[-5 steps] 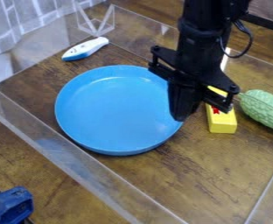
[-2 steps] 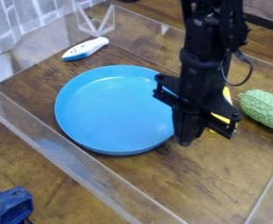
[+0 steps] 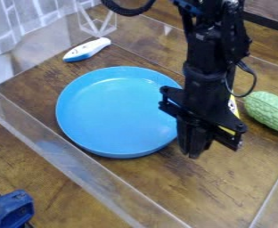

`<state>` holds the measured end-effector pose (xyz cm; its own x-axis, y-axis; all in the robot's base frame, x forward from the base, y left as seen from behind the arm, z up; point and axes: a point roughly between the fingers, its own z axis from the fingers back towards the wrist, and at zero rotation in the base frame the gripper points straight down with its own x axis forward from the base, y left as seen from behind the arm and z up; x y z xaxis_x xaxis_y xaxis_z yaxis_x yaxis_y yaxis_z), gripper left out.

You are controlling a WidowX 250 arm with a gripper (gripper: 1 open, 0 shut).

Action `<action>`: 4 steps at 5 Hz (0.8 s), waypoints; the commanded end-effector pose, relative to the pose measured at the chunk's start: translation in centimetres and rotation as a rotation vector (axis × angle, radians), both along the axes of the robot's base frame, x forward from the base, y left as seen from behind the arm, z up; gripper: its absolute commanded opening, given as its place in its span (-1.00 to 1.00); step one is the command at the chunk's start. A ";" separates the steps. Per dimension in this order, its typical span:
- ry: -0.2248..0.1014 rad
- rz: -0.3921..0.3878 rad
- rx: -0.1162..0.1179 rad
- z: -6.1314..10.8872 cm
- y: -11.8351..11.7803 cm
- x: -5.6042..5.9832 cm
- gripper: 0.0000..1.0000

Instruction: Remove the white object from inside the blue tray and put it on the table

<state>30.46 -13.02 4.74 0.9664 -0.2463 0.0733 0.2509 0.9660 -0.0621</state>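
Observation:
The white object (image 3: 85, 49), small with blue trim, lies on the table (image 3: 58, 80) at the far left, outside the blue tray (image 3: 111, 111). The round tray sits in the middle with nothing in it. My black gripper (image 3: 195, 148) points straight down, low over the table just off the tray's right rim. Its fingers form one narrow dark tip with no gap showing and nothing visible between them.
A yellow box (image 3: 232, 106) is mostly hidden behind the arm, right of the tray. A green bumpy object (image 3: 273, 111) lies at the far right. Clear low walls (image 3: 58, 147) edge the table. A blue thing (image 3: 4, 212) sits outside at bottom left.
The gripper has sunk and come slightly toward the camera beside the tray's right rim, now covering most of the yellow box. The white object and tray have not moved.

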 end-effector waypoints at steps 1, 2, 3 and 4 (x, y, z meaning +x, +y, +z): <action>-0.027 -0.004 -0.027 0.6 -0.2 0.2 1.00; -0.020 -0.011 -0.036 0.5 -0.1 0.3 -1.00; -0.021 -0.021 -0.037 0.7 0.0 0.6 -1.00; -0.021 -0.022 -0.051 0.8 0.0 0.8 -1.00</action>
<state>30.09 -13.31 3.90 0.9575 -0.2842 0.0493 0.2879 0.9523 -0.1010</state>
